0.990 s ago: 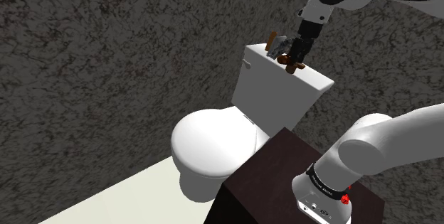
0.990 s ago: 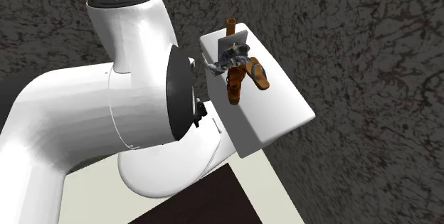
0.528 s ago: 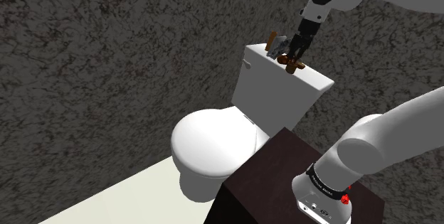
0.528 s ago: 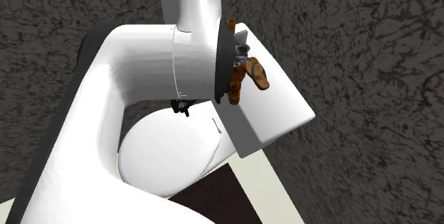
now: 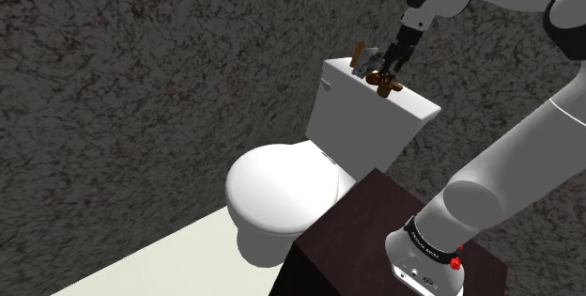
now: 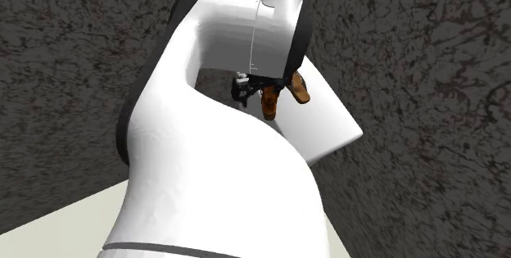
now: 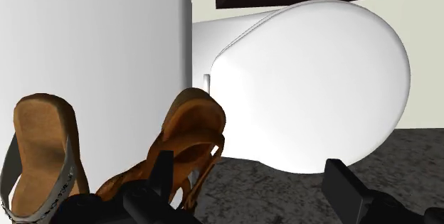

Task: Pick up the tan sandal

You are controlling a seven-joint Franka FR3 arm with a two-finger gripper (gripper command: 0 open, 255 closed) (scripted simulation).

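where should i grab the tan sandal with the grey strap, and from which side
Probably across the sole's two long edges, coming from above: the tan sandal seems to lie with its footbed facing up, and its grey strap looks too thin to clamp. The tool is open, but the brown strappy sandal lies close beside, so room there is tight.

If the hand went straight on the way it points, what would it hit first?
Probably the brown strappy sandal on the toilet tank: one finger of the open hand lines up with its straps, though depth is hard to judge.
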